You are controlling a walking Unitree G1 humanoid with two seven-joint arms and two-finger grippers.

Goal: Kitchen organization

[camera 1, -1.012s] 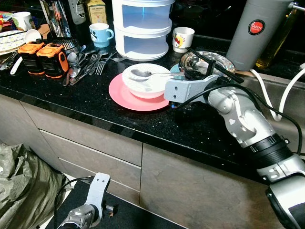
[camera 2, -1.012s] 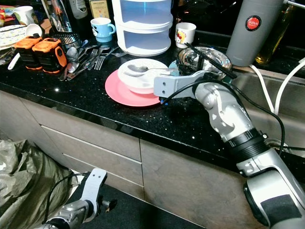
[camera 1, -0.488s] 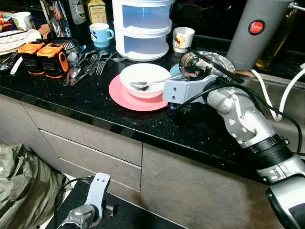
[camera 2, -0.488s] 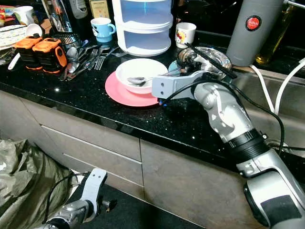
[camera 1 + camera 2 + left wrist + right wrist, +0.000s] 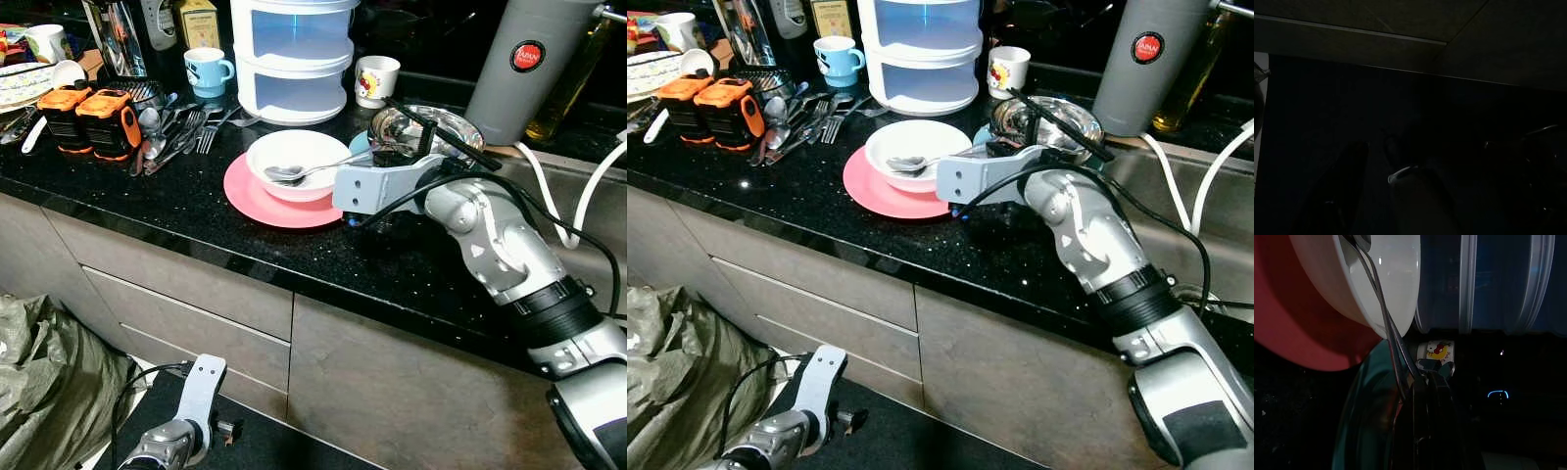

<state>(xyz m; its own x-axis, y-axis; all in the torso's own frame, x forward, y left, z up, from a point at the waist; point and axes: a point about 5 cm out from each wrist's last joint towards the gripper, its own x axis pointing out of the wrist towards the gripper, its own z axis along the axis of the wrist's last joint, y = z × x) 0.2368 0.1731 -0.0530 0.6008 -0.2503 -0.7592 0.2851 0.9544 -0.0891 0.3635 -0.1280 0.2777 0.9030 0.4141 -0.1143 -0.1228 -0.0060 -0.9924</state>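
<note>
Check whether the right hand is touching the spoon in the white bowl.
Touching. In the right wrist view the right hand is shut on the spoon handle's end, with the spoon's other end lying in the white bowl.

White bowl point(image 5: 297, 162) sharp now, blurred 1 s ago. Spoon point(image 5: 312, 172) bowl end sits lower left in it. Right gripper point(image 5: 1431, 374) nudged left.

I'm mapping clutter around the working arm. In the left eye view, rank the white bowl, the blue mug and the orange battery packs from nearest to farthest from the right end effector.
1. White bowl, on the pink plate, just left of the right end effector, which grips the spoon lying in it.
2. Blue mug, farther back and left.
3. Orange battery packs, at the counter's far left.
</note>
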